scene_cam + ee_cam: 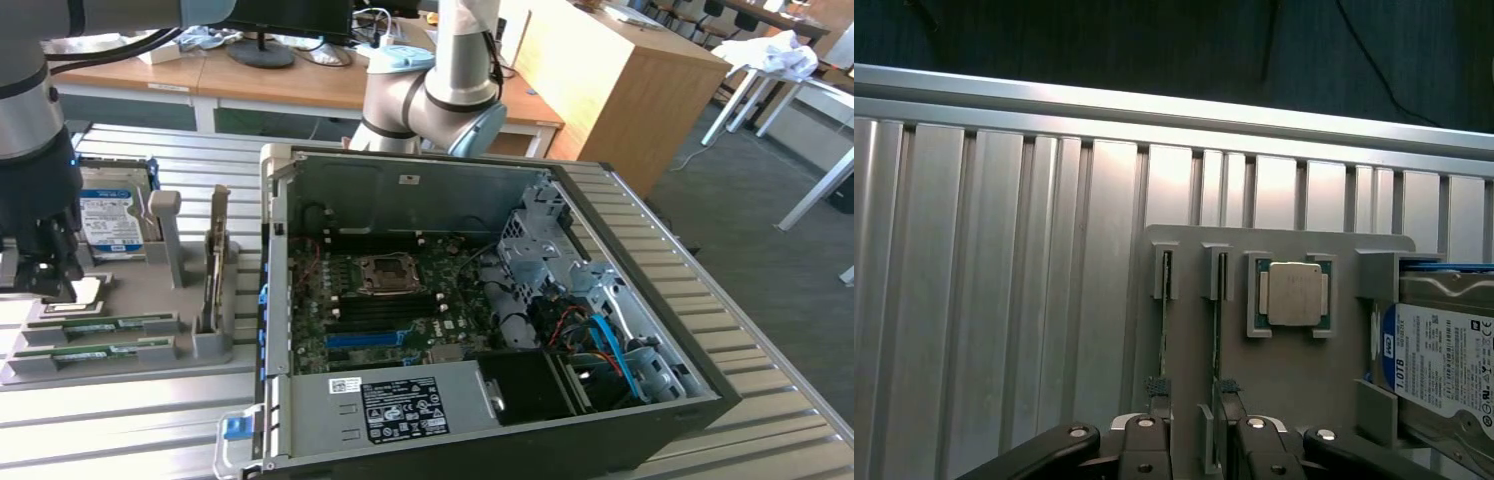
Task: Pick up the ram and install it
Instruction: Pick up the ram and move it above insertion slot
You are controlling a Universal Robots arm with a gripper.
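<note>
My tool (1199, 445) hangs spread over the holder's (1334, 400) edge slots; I'd centre one ram (1216, 320) squarely in its gap before descending.

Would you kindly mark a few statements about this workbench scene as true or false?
1. Two ram sticks stand in the grey holder. True.
2. The pincer is shut on a stick. False: it is open, above the holder.
3. The computer case has its side open. True.
4. The processor lies inside the case. False: it sits in the holder, beside the hard drive.
</note>
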